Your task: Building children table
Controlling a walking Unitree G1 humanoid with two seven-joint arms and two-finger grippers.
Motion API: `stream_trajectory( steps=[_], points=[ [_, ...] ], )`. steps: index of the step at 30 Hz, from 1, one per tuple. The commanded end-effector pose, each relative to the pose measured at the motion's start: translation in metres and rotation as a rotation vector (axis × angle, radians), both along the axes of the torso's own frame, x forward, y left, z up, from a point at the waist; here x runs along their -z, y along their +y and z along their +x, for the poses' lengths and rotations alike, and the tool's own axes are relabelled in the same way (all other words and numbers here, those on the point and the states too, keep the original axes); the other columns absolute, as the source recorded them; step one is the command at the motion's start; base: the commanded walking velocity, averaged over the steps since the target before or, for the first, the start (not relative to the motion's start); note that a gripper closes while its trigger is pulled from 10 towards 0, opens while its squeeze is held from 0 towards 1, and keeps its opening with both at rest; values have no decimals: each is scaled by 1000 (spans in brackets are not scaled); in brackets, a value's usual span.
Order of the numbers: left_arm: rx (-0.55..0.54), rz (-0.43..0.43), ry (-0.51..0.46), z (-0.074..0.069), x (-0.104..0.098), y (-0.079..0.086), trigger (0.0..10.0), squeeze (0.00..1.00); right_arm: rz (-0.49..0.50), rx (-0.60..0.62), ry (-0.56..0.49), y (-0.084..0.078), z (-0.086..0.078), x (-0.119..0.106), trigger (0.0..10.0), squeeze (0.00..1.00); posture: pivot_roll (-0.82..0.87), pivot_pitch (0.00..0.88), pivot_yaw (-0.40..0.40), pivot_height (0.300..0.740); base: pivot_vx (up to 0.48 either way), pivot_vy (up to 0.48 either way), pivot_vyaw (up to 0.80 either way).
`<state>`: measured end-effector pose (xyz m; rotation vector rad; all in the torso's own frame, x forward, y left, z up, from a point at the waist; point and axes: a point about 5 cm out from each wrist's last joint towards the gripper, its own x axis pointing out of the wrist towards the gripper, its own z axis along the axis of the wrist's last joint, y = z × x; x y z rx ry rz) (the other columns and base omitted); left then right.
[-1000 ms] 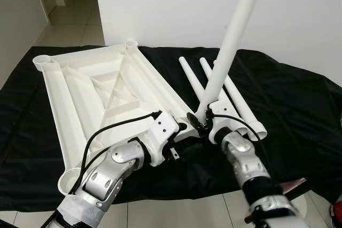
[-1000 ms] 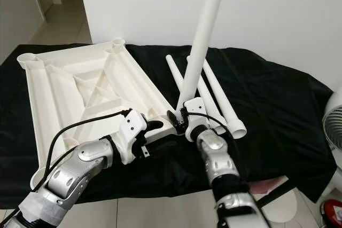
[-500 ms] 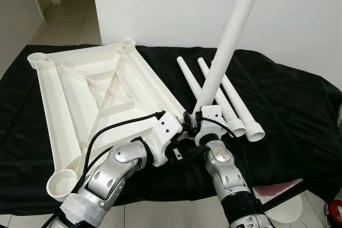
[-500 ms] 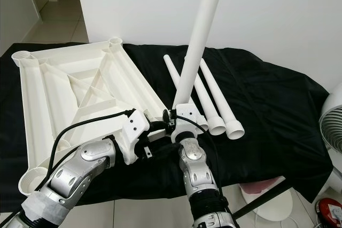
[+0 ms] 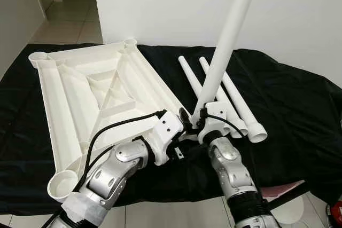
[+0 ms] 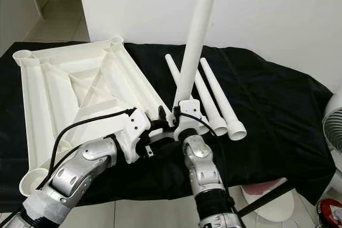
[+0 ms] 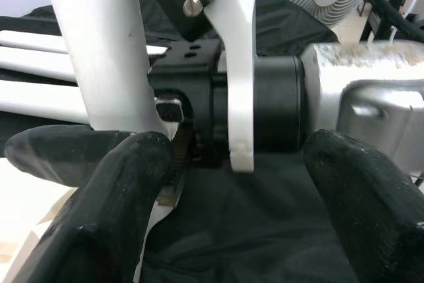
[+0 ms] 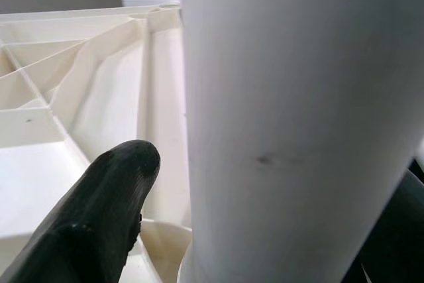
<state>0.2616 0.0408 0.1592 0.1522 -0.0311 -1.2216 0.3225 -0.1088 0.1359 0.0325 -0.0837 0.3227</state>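
This looks like a room in a home: a pale tiled floor [image 5: 69, 22] runs off into a hallway well beyond the left gripper [image 5: 184, 124], and a plain white wall [image 5: 160, 4] stands behind the work. A black cloth [image 5: 299, 110] covers the low surface beneath both arms. A white fan [image 6: 334, 126] stands off to the right arm's side.

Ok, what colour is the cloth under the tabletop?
Black cloth, clearest in the left eye view.
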Motion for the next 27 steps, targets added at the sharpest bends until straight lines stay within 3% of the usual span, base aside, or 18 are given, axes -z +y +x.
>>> stream_trajectory(
  steps=[1, 2, 7, 18, 19, 22, 23, 27],
  points=[
    [48, 24, 10, -2, 4, -1, 10000, 0, -1, -31, -1, -2, -1, -1, 10000, 0, 36, 0, -71, 740, 0, 0, 0],
    [48, 25, 10, -2, 4, -1, 10000, 0, -49, -88, -29, -10, 2, -5, 10000, 0, 35, 0, -70, 740, 0, 0, 0],
    [44, 28, 12, -2, 5, 0, 10000, 0, -108, -178, -61, -18, 9, -13, 10000, 0, 41, 0, -70, 740, 0, 0, 0],
    [30, 36, 16, 0, 5, 3, 10000, 0, -181, -380, 13, -17, 15, 0, 10000, 0, 58, 0, -65, 740, 0, 0, 0],
    [30, 36, 16, 0, 4, 3, 10000, 0, -190, -402, 17, -16, 15, 2, 9294, 0, 63, 0, -66, 740, 0, 0, 0],
    [30, 37, 16, 1, 4, 3, 10000, 0, -196, -414, 18, -16, 15, 4, 9294, 0, 63, 0, -66, 740, 0, 0, 0],
    [26, 36, 21, 1, 4, 3, 10000, 0, -203, -425, 36, -17, 16, 9, 0, 0, 65, 0, -66, 740, 0, 0, 0],
    [24, 36, 23, 1, 4, 3, 10000, 0, -201, -433, 47, -17, 17, 12, 0, 0, 65, 0, -66, 740, 0, 0, 0]
  ],
)
